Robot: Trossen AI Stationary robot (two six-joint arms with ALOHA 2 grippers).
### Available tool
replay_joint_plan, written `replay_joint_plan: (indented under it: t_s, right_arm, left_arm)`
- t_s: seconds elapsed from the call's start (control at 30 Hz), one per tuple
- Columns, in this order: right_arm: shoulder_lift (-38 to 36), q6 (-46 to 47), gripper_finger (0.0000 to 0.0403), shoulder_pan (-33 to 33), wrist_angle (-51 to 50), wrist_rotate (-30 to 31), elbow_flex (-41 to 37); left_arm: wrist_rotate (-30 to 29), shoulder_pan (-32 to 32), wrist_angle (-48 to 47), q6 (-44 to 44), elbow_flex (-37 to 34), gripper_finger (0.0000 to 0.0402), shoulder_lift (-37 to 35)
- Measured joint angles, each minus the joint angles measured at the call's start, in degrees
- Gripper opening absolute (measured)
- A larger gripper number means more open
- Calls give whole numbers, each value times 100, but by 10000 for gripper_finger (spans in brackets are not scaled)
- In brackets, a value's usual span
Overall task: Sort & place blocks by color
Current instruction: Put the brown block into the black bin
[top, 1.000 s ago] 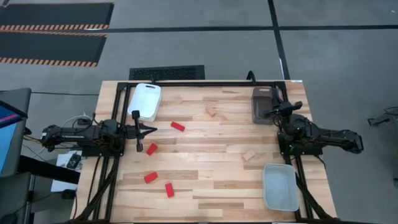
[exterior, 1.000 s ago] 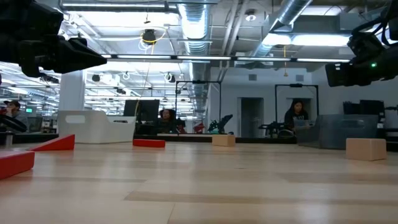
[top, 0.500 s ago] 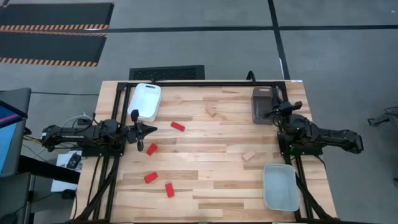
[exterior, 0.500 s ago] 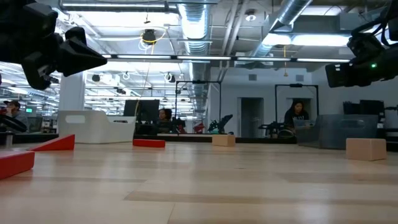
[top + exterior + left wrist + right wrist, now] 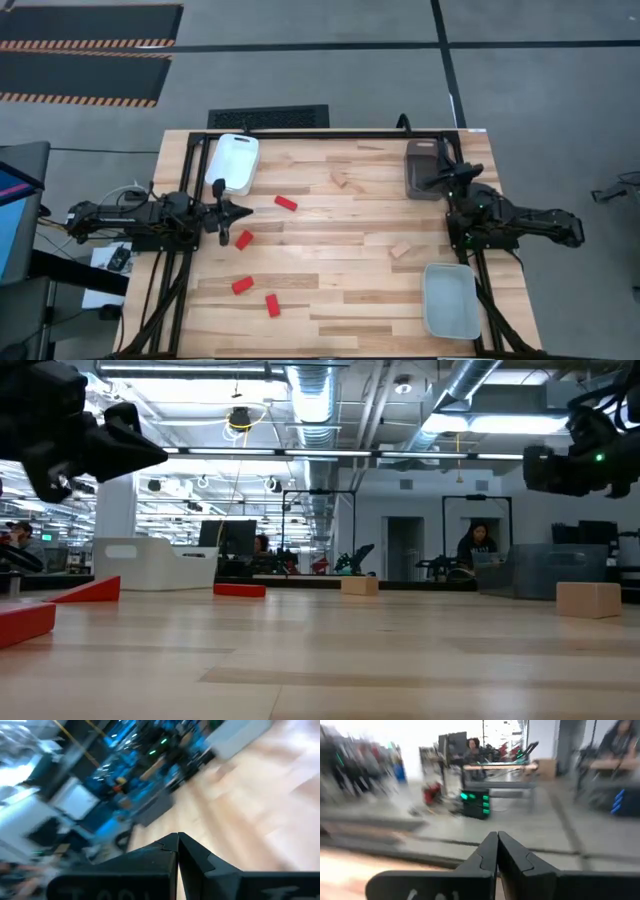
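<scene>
Several red blocks lie flat on the wooden table: one (image 5: 286, 203) mid-left, one (image 5: 243, 239) near my left gripper, and two (image 5: 242, 285) (image 5: 272, 305) toward the near edge. Two bare-wood blocks lie at the far middle (image 5: 340, 180) and right of centre (image 5: 400, 250). My left gripper (image 5: 247, 210) is shut and empty, above the table's left side, just on the far side of the nearest red block; its shut fingertips show in the left wrist view (image 5: 177, 839). My right gripper (image 5: 442, 180) is shut and empty beside the brown tray; its shut fingertips show in the right wrist view (image 5: 497, 836).
A white tray (image 5: 232, 163) stands at the far left, a brown tray (image 5: 420, 165) at the far right and a clear tray (image 5: 450, 300) at the near right. The table's middle is bare wood. People sit at desks in the room behind.
My left gripper has turned about its own long axis while staying above the table's left side. My right gripper has shifted slightly near the brown tray. The blocks have not moved.
</scene>
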Motion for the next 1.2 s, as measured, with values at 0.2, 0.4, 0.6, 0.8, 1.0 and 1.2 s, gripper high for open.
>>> replay_joint_plan:
  t_s: [0.2,0.4,0.6,0.8,1.0,1.2]
  right_arm:
    - [0,2044,33,0,229,-203,0]
    - [-2,2136,33,-95,143,-188,0]
    - [3,2130,33,-280,-433,-173,0]
    - [138,2406,33,-568,-265,-1423,0]
    - [705,2370,33,-957,332,-3319,0]
    - [1812,2368,54,-1007,1390,-4290,13]
  left_arm:
    - [-195,0,403,-1582,-3,0,2]
    - [-157,-1,768,-2726,-3,0,-2]
    - [-164,0,664,-3329,-20,0,0]
    - [-161,-1,555,-3186,-40,0,2]
    - [-373,-2,798,-2731,-42,0,2]
    - [-1304,0,1289,-2175,-46,10,2]
